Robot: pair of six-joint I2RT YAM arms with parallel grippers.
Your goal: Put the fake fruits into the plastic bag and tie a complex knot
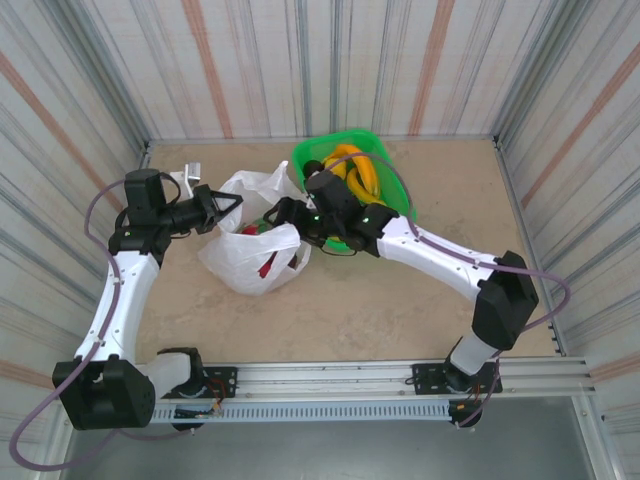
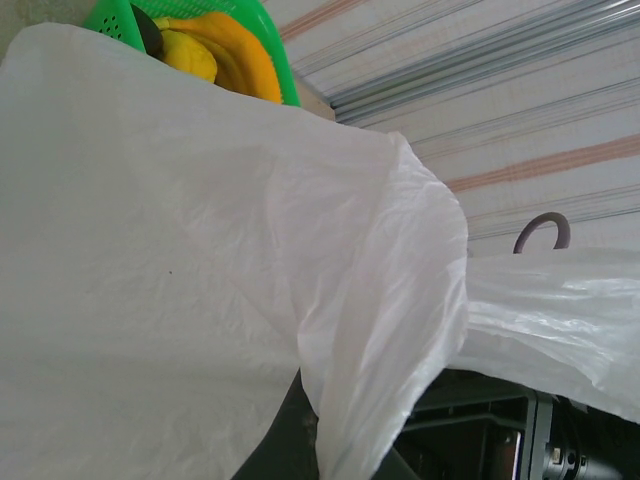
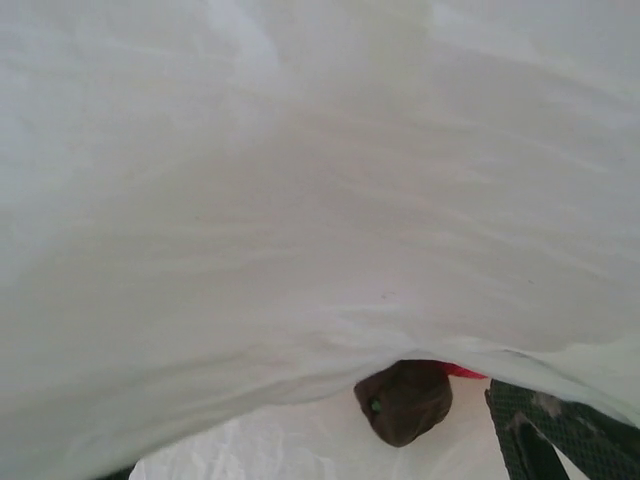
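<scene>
The thin, crinkly white plastic bag lies slumped on the beige table, just left of the green mesh plastic basket. The left gripper, on the bag's side away from the basket, is pressed together on the film at its rim. The right gripper reaches past the basket's near-left edge into the bag, jaws spread. One finger stands apart from a dark purple-brown fruit inside. Yellow plastic bananas lie in the basket. Open tabletop stretches in front of the basket toward the arms' bases
</scene>
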